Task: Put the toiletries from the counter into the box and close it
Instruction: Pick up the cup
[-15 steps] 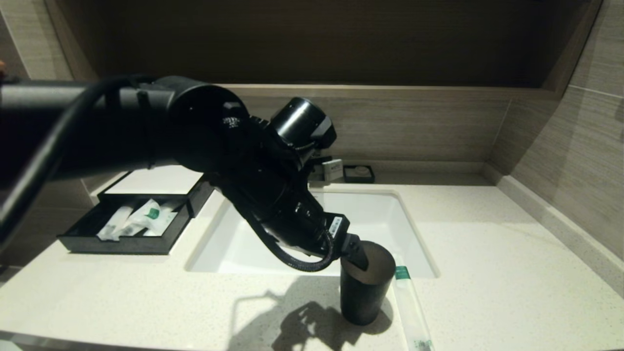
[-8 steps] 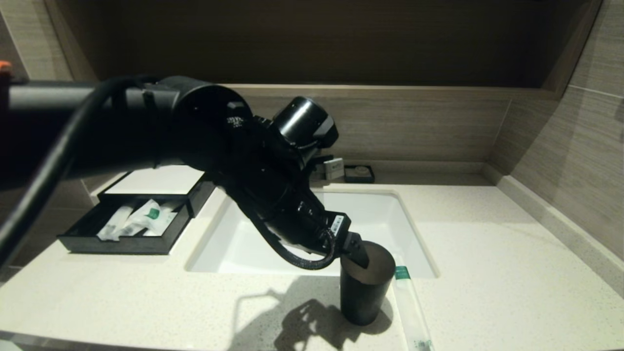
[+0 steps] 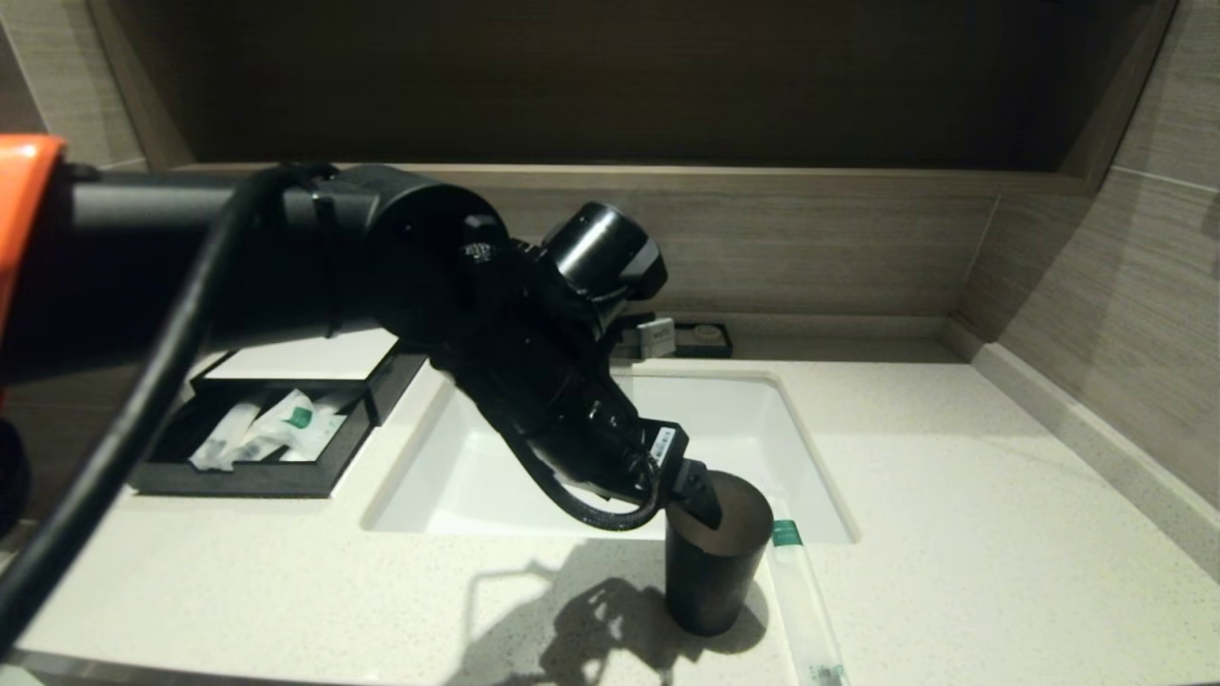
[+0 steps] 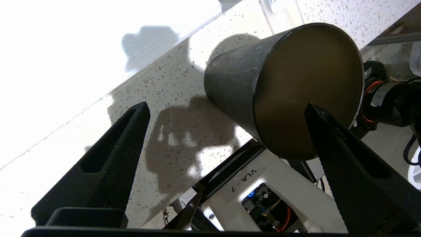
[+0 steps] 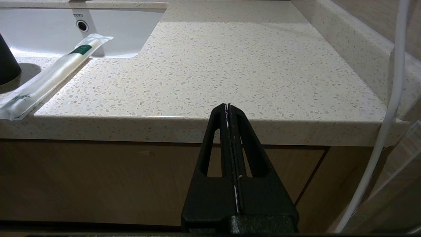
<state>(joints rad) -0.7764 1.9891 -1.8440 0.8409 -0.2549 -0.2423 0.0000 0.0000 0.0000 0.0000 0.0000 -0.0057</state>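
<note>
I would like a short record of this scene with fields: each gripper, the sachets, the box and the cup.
left gripper: open, above the counter, one finger in front of the cup's mouth
right gripper: shut, empty, parked at the counter's front edge
sachet on counter: one long sachet lying beside the cup
sachets in drawer: several, exact count unclear
box: drawer pulled out, not closed
cup: dark, upright, near the sink
</note>
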